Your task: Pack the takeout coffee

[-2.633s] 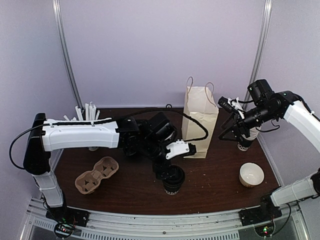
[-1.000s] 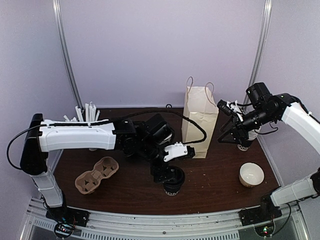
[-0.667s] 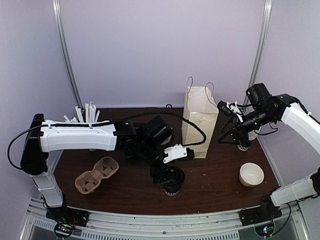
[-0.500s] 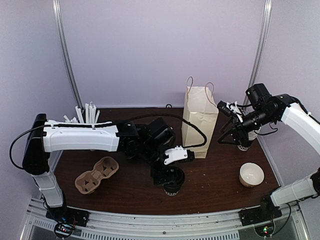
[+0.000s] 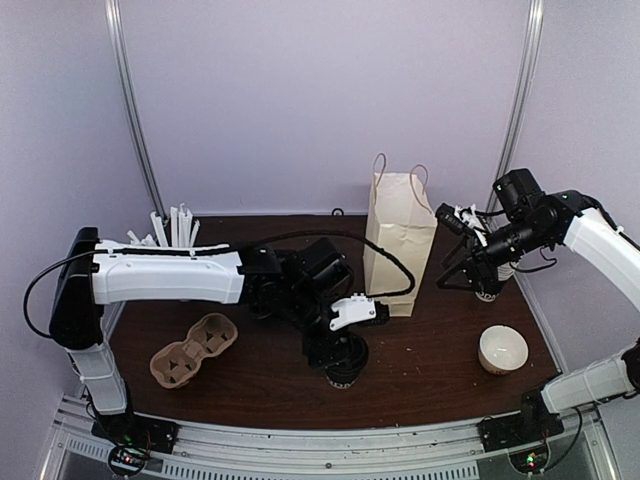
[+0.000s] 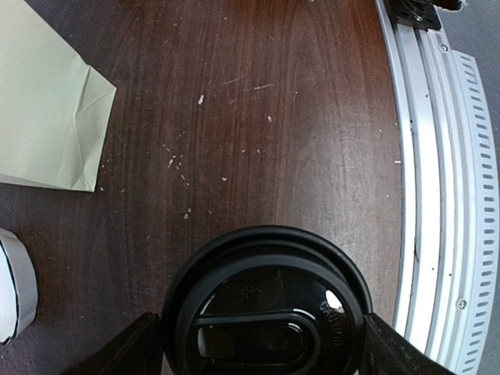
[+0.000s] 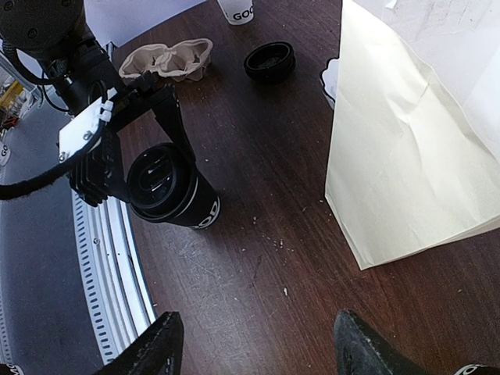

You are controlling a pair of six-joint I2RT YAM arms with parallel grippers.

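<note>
- Top external: over the last few seconds the left gripper (image 5: 336, 352) has come down a little and settled around the takeout coffee (image 5: 342, 376). The cup stands upright on the table (image 5: 440, 380), near the front edge and well apart from the paper bag (image 5: 400, 240). The reach looks finished, so I judge the grasp is the step in hand; the bag still waits.
- Top external: the right gripper (image 5: 470, 275) has sunk slightly and hangs right of the bag, taking no part with the cup.
- Left wrist: the black lid (image 6: 264, 308) fills the space between the two fingers (image 6: 129, 351), one hard against each side of its rim. The jaws straddle the cup closely, but I cannot tell whether they already press on it.
- Right wrist: seen from across the table, the left arm's fingers flank the cup's upper part, the lid centred between them. This arm's own fingers (image 7: 148, 351) stand spread and released with only bare table between them. The cup is well apart from them.
</note>
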